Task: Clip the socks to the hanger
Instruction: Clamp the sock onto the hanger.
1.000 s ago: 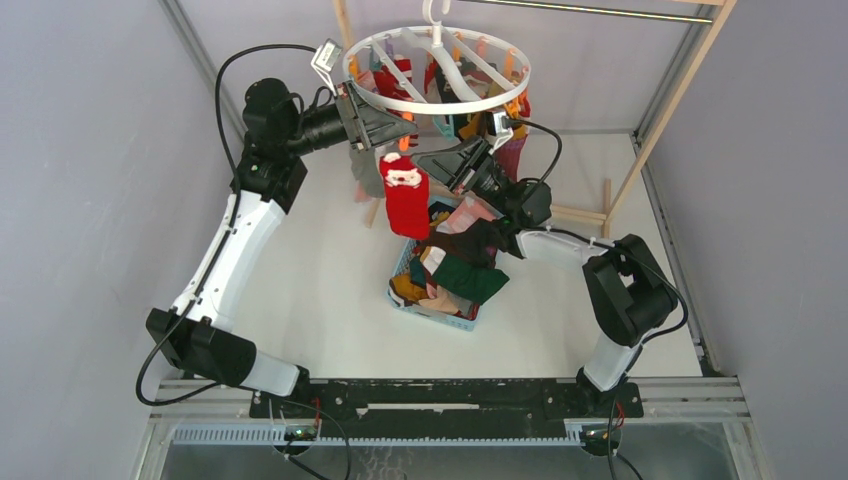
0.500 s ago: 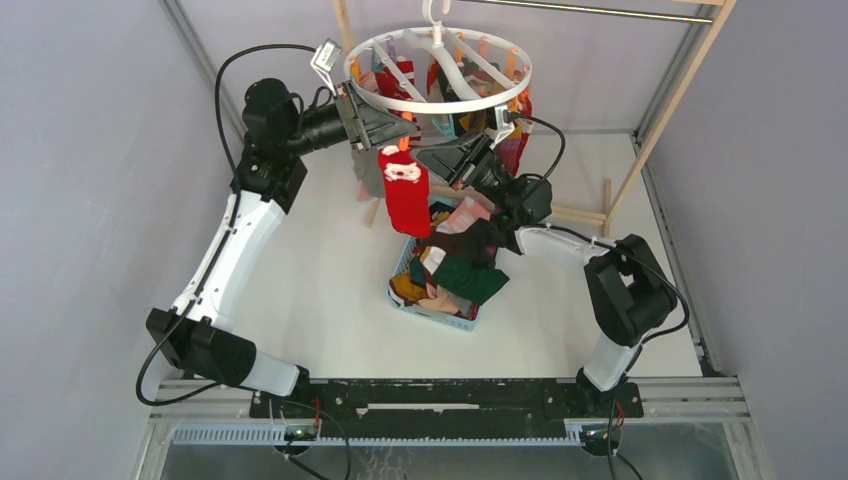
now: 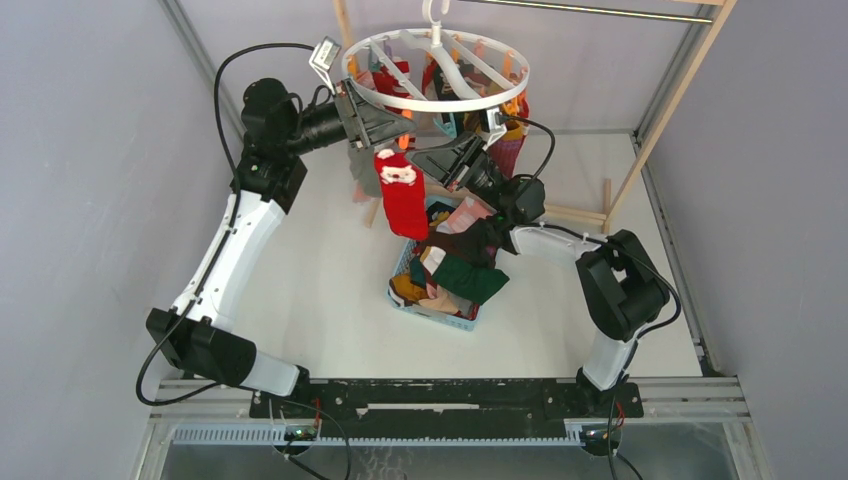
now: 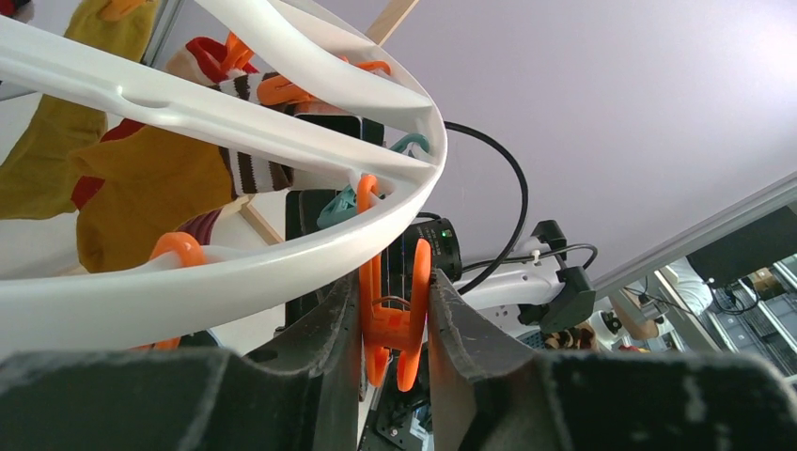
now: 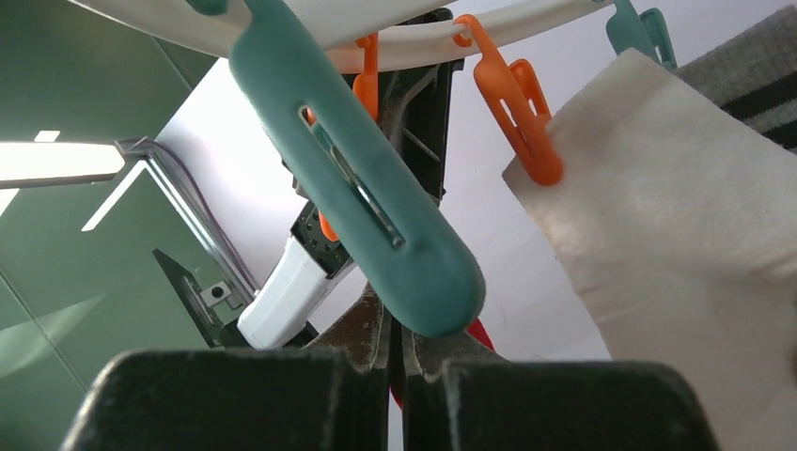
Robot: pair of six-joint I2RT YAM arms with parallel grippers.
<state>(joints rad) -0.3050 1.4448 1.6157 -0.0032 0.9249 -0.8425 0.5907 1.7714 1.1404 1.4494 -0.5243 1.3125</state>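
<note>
Hanger clip (image 4: 391, 319) pinched between left fingers (image 4: 462, 331)

We see the white ring hanger (image 3: 443, 62) hanging level by its hook, its spokes running out to the rim. An orange clip (image 4: 390, 310) and a teal clip (image 5: 367, 202) dangle under it. Mustard socks (image 4: 141, 193) and a striped sock (image 4: 246, 169) hang clipped beneath the hanger. A red Santa sock (image 3: 401, 192) hangs upright just under its near rim. Mixed socks (image 3: 455, 275) lie heaped well below it.

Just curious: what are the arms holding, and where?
Left gripper: orange clip, by its sides. Right gripper: red Santa sock, near its top.
</note>
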